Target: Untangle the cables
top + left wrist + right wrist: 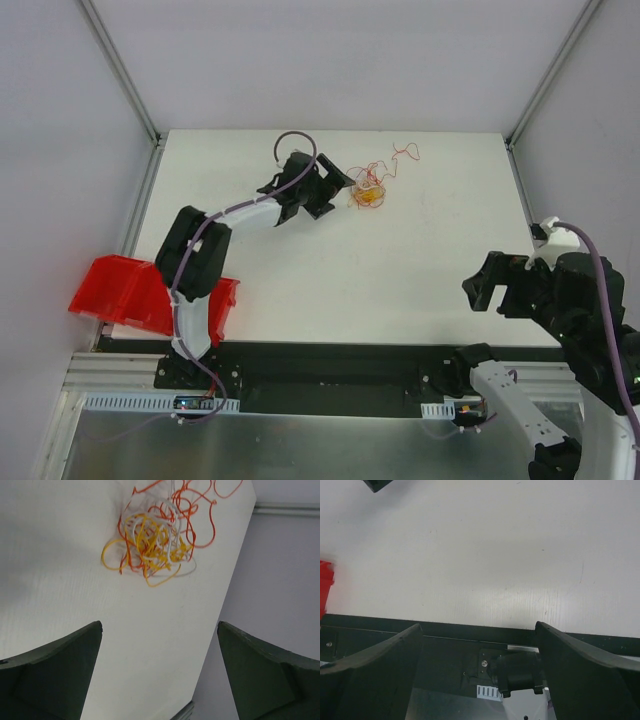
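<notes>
The cables [368,190] are a small tangle of thin red, orange-yellow and whitish strands on the white table, near the far edge. A loose red strand [404,153] trails toward the back right. In the left wrist view the tangle [155,542] lies ahead of the fingers, apart from them. My left gripper [338,182] is open and empty, just left of the tangle. My right gripper [487,285] is open and empty, held near the table's front right, far from the cables.
A red bin [130,292] stands at the front left beside the left arm's base. The table's far edge [227,595] runs close to the tangle. The black front rail [470,630] lies under the right gripper.
</notes>
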Controlling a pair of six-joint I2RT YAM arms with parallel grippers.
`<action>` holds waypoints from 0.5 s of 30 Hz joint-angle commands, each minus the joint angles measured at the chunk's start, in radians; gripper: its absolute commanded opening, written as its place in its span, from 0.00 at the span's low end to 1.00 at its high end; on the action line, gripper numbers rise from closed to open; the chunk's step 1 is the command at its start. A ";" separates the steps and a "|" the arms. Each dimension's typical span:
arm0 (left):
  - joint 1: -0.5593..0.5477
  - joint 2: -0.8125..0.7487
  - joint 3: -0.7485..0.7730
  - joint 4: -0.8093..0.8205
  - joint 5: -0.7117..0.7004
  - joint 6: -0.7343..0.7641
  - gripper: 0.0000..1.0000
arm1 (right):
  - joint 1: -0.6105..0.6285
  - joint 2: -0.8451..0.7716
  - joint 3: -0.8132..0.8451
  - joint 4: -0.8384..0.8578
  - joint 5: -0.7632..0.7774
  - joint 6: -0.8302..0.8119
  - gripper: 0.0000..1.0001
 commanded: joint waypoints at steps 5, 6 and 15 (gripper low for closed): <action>-0.036 0.320 0.371 0.085 -0.227 -0.164 0.97 | -0.003 -0.027 0.071 -0.241 0.203 -0.026 0.96; -0.037 0.359 0.423 0.065 -0.212 -0.173 0.96 | -0.005 -0.029 0.071 -0.244 0.218 -0.029 0.96; -0.063 0.459 0.479 0.010 -0.161 -0.227 0.68 | -0.005 -0.025 0.064 -0.260 0.287 0.010 0.96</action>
